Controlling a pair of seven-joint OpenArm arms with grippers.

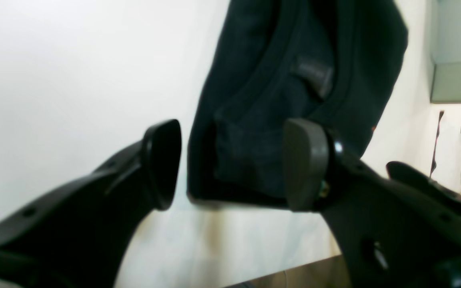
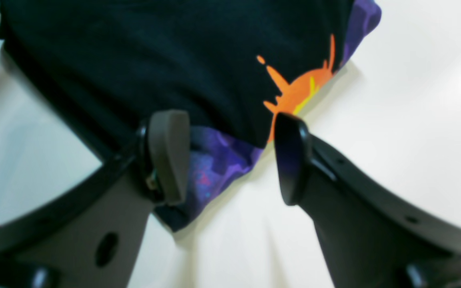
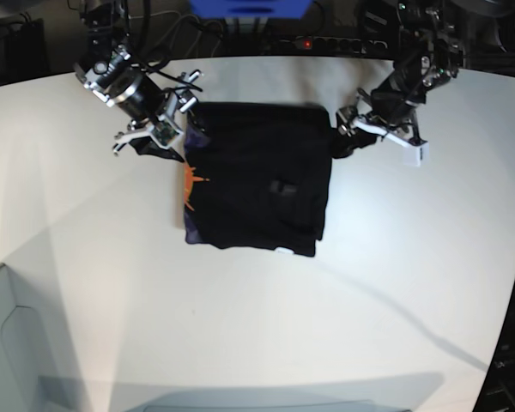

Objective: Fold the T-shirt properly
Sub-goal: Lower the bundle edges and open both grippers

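table [image 3: 429,257]: white, bare around the cloth | T-shirt [image 3: 257,184]: folded black block lying mid-table, orange print at its edge | left gripper [image 1: 230,164]: jaws spread at shirt corner, gripping nothing | right gripper [image 2: 230,156]: jaws spread over purple-orange edge, gripping nothing

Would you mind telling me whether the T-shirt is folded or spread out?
Folded: the T-shirt lies as a compact near-square on the table, no sleeves sticking out, its orange print wrapping under the edge.

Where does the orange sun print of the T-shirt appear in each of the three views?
Left wrist: only a tiny orange speck, right edge of the black T-shirt.
Right wrist: orange sun print, centre right, above the right finger.
Base: orange sun print on the shirt's left edge.
Shared landmark: white table.
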